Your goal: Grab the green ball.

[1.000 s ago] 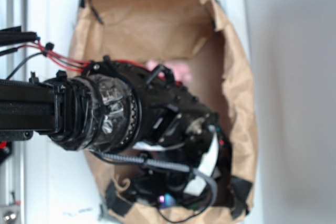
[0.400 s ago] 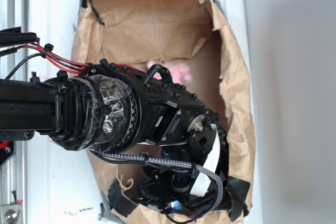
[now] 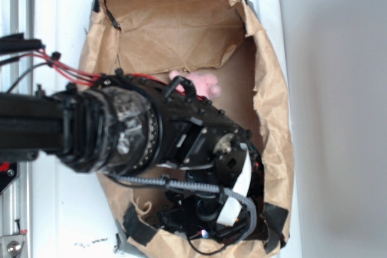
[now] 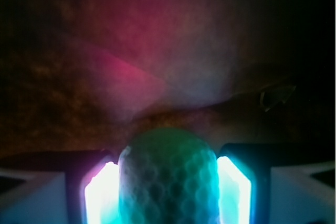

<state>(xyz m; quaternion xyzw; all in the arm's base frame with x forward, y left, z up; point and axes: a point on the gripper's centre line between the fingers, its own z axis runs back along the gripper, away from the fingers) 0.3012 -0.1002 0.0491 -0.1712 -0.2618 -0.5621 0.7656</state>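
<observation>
Gripping green ball (image 4: 168,179), end effector (image 4: 167,192) partly closed

1. The crumpled paper bag walls (image 3: 275,107) ring the work area, leaving entry only from the open top.
2. The pink plush bunny (image 3: 202,81) lies near the arm, narrowing room there.
3. The green ball (image 4: 168,179) fills the gap between the tool (image 4: 168,187) fingers.

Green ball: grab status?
Reach looks done: the gripper is down inside the paper bag. In hand: the wrist view shows the green ball between the jaws, both sides apparently touching it. Left: confirm the grip and lift out. The pink bunny is untouched.
</observation>
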